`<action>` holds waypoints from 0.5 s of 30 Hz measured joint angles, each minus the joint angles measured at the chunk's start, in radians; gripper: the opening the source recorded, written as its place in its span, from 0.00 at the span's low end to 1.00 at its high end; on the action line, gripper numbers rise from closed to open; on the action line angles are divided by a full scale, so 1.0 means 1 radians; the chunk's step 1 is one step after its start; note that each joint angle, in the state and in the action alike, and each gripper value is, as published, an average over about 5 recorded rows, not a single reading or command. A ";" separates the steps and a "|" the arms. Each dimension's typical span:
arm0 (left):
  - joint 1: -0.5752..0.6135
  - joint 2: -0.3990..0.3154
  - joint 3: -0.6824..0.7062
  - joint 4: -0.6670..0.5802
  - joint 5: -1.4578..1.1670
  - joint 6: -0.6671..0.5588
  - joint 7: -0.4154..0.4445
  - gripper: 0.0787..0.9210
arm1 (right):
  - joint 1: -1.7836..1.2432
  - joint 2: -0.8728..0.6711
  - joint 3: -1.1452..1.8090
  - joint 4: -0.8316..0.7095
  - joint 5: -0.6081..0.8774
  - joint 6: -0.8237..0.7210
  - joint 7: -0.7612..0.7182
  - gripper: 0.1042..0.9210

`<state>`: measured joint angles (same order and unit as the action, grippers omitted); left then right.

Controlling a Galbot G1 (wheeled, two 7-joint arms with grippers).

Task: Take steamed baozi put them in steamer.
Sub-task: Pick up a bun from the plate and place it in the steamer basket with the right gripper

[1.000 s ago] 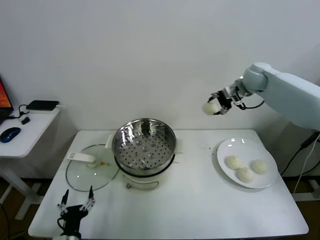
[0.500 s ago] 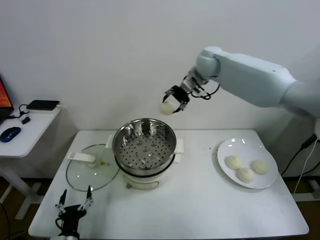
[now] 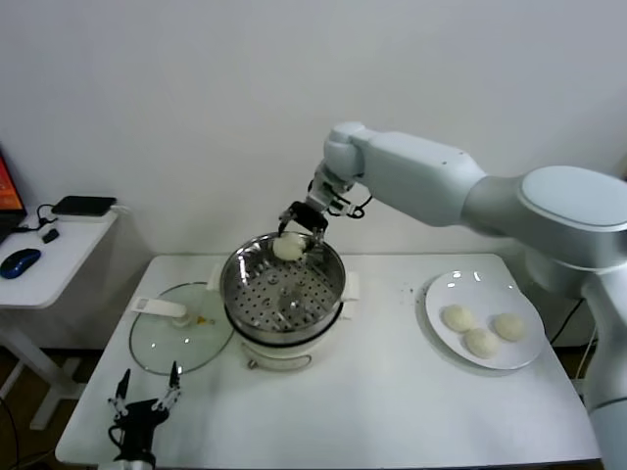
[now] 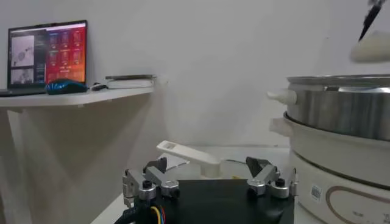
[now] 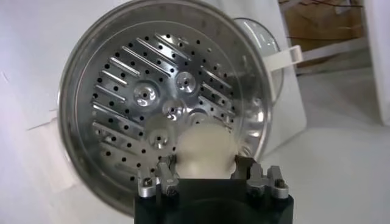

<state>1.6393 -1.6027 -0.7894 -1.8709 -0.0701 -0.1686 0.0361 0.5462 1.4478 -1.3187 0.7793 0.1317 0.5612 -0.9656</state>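
My right gripper (image 3: 292, 238) is shut on one off-white baozi (image 3: 288, 249) and holds it just above the back rim of the steamer (image 3: 282, 282), a shiny perforated steel basket on a white pot base. From the right wrist view the baozi (image 5: 205, 151) sits between the fingers over the basket's holed bottom (image 5: 146, 97). Three more baozi (image 3: 480, 331) lie on the white plate (image 3: 448, 290) at the right. My left gripper (image 3: 147, 401) is parked low at the table's front left corner, open (image 4: 210, 176) and holding nothing.
A flat glass lid (image 3: 167, 343) with a white handle lies left of the steamer. A side table (image 3: 44, 259) at the far left carries a blue mouse and a dark box. White tabletop stretches in front of the steamer.
The right arm has swung left from above the plate and come down, bringing the held baozi to the steamer's back rim. The left arm has not moved.
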 measured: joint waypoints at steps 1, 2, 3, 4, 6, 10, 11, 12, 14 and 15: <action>-0.001 0.000 0.000 0.001 0.000 -0.001 0.000 0.88 | -0.011 0.007 0.005 -0.010 -0.016 0.004 0.005 0.69; -0.001 0.001 0.000 0.002 0.000 -0.001 0.000 0.88 | -0.020 0.013 0.011 -0.021 -0.032 0.007 0.009 0.69; -0.001 0.001 0.000 0.003 0.001 -0.002 0.000 0.88 | -0.028 0.019 0.017 -0.032 -0.049 0.010 0.014 0.69; -0.002 0.001 0.000 0.003 0.001 -0.002 0.000 0.88 | -0.036 0.025 0.022 -0.042 -0.065 0.013 0.018 0.69; -0.002 0.001 0.000 0.003 0.001 -0.002 0.000 0.88 | -0.049 0.036 0.033 -0.064 -0.094 0.019 0.025 0.69; -0.004 0.001 0.000 0.005 0.001 -0.004 0.000 0.88 | -0.072 0.057 0.052 -0.107 -0.145 0.028 0.041 0.69; -0.005 0.001 0.000 0.006 0.001 -0.005 0.000 0.88 | -0.077 0.061 0.056 -0.117 -0.155 0.029 0.044 0.69; -0.005 0.001 0.000 0.007 0.001 -0.005 0.000 0.88 | -0.082 0.065 0.060 -0.126 -0.164 0.030 0.047 0.69; -0.006 0.002 0.000 0.009 0.001 -0.006 0.000 0.88 | -0.091 0.072 0.066 -0.141 -0.178 0.032 0.053 0.69; -0.007 0.002 0.000 0.009 0.001 -0.006 0.000 0.88 | -0.095 0.074 0.068 -0.148 -0.185 0.033 0.056 0.69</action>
<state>1.6326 -1.6012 -0.7894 -1.8617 -0.0689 -0.1745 0.0358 0.4509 1.5223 -1.2502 0.6310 -0.0530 0.5939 -0.9096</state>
